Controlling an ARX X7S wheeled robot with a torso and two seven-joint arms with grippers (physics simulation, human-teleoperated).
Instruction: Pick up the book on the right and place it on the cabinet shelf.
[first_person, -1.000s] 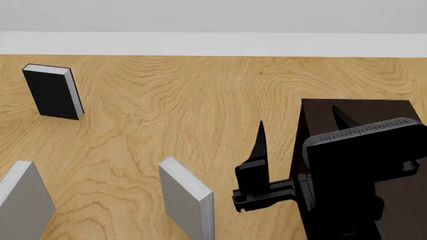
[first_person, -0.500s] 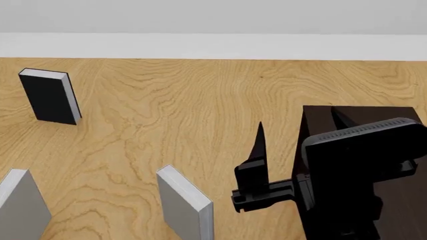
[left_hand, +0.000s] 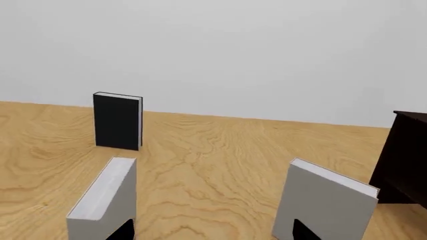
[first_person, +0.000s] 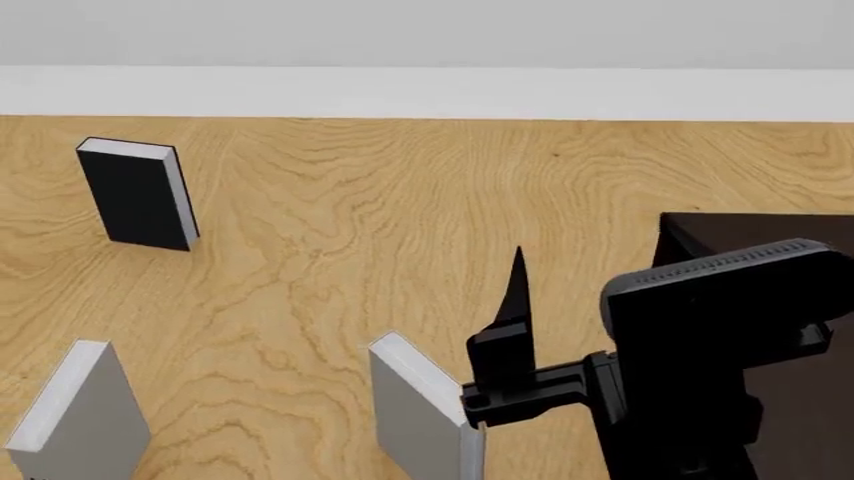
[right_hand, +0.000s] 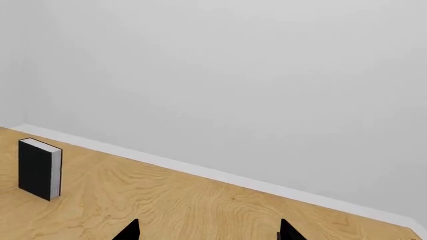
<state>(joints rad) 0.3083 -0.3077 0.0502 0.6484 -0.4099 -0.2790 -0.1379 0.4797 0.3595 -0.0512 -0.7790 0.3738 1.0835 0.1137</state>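
The book (first_person: 416, 418) stands upright on the wooden floor, plain light grey with white page edges; it also shows in the left wrist view (left_hand: 325, 202). My right gripper (right_hand: 208, 235) is open and empty. In the head view its dark finger (first_person: 513, 315) rises just right of the book's top, and the jaw mount overlaps the book's upper corner. The very dark cabinet (first_person: 747, 238) stands to the right, partly behind my right arm, with its edge also showing in the left wrist view (left_hand: 405, 155). My left gripper (left_hand: 212, 236) is open, low and short of both grey books.
A second grey book (first_person: 80, 415) stands at the left (left_hand: 105, 197). A black book (first_person: 138, 195) stands farther back on the left (left_hand: 118, 121), also seen by the right wrist camera (right_hand: 40, 169). A white baseboard (first_person: 427, 92) and a wall close the far side.
The head view has swung: the books and the cabinet now sit farther right in it. The right gripper keeps its place in the view and stays open.
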